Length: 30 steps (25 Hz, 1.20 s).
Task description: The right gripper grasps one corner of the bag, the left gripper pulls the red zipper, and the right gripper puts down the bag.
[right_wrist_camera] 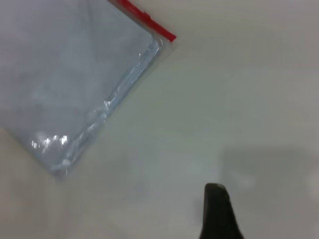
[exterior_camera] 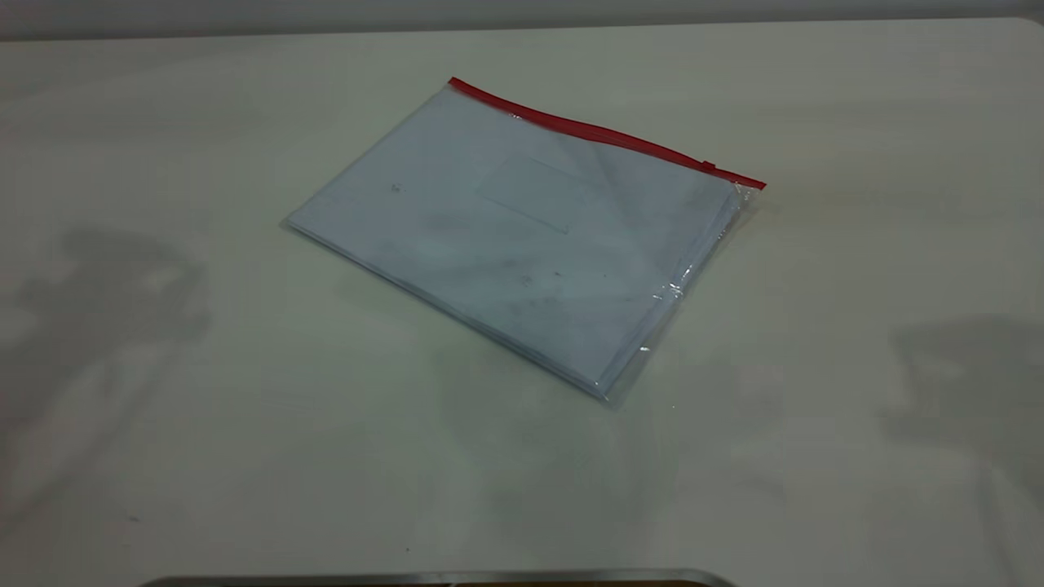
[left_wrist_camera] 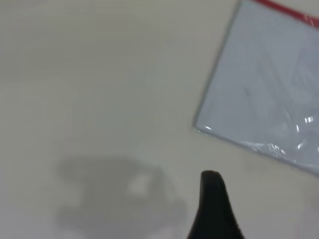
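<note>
The bag (exterior_camera: 522,236), a clear flat pouch with white sheets inside, lies flat on the white table (exterior_camera: 245,456). The red zipper (exterior_camera: 603,134) runs along its far long edge, and the small slider tab (exterior_camera: 709,166) sits near the right end. The corner of the bag (exterior_camera: 754,186) where the red ends rests on the table. Neither gripper appears in the exterior view. Only a black tapered tip of my left gripper (left_wrist_camera: 212,191) shows, off the bag (left_wrist_camera: 269,84) near a plain corner. My right gripper (right_wrist_camera: 217,204) hovers apart from the bag (right_wrist_camera: 70,79), some way from the red-ended corner (right_wrist_camera: 169,39).
Arm shadows fall on the table at the left (exterior_camera: 106,293) and right (exterior_camera: 962,383) of the bag. A dark metallic edge (exterior_camera: 440,578) lies along the near side. The table's far edge (exterior_camera: 522,28) runs behind the bag.
</note>
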Tool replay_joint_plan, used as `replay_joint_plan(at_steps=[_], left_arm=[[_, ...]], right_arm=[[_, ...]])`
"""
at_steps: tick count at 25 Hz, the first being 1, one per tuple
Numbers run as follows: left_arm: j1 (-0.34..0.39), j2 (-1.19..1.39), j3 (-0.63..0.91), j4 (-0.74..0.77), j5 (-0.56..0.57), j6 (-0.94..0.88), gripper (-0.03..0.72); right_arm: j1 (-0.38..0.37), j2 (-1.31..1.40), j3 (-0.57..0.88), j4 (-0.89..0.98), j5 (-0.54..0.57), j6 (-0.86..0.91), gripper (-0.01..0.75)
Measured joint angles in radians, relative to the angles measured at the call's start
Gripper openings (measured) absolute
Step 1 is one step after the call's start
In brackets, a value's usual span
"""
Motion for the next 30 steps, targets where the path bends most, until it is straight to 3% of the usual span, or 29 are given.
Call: replay_joint_plan(at_steps=[4, 8, 21, 30], left_arm=[[0.0, 0.113, -0.065, -0.077, 0.03, 0.12, 0.589], [0.0, 0.203, -0.131, -0.119, 0.076, 0.159, 0.589], [0.0, 0.268, -0.184, -0.129, 0.126, 0.165, 0.589], [0.0, 0.268, -0.184, -0.13, 0.13, 0.165, 0.589]], right_arm=[[0.025, 0.198, -0.027, 0.165, -0.088, -0.107, 0.529], [0.042, 0.368, -0.11, 0.33, -0.084, -0.29, 0.529], [0.042, 0.805, -0.44, 0.906, 0.228, -0.976, 0.529], [-0.011, 1.012, -0.539, 0.983, 0.24, -1.061, 0.529]])
